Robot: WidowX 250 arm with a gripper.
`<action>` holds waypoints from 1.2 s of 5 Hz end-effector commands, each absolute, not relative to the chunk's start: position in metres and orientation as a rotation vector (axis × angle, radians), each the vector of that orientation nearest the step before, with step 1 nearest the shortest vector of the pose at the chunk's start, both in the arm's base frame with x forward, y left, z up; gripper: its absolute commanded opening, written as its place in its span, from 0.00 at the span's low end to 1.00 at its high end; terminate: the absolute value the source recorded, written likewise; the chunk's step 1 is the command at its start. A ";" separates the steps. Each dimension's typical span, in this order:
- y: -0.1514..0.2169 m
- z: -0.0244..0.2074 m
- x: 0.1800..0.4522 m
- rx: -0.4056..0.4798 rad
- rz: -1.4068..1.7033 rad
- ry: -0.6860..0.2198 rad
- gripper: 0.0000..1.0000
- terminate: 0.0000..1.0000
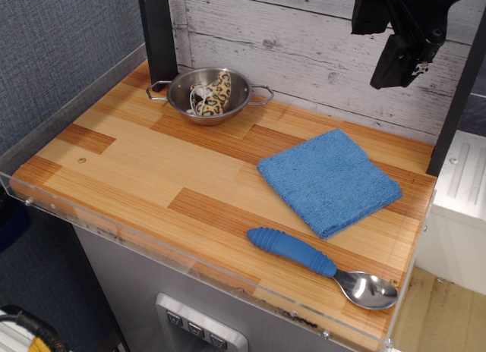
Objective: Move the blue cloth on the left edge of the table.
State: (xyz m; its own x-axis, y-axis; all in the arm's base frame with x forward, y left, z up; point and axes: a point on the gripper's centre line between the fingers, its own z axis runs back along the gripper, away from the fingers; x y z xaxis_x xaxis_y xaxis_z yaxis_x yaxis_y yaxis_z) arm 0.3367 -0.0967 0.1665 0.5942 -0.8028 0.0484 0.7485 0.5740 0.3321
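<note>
The blue cloth [328, 180] lies folded flat on the right half of the wooden table [144, 162], roughly square and thick. My gripper [401, 67] hangs black at the top right, high above the table and up-right of the cloth, touching nothing. Its fingers are open.
A steel bowl [210, 95] with two handles stands at the back, holding a spotted toy. A spoon with a blue ribbed handle [319, 265] lies in front of the cloth near the front right. A clear acrylic rim [114, 234] edges the table. A black post [158, 33] stands behind the bowl.
</note>
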 end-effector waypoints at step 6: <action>-0.041 0.106 0.295 0.040 -0.744 -0.329 1.00 0.00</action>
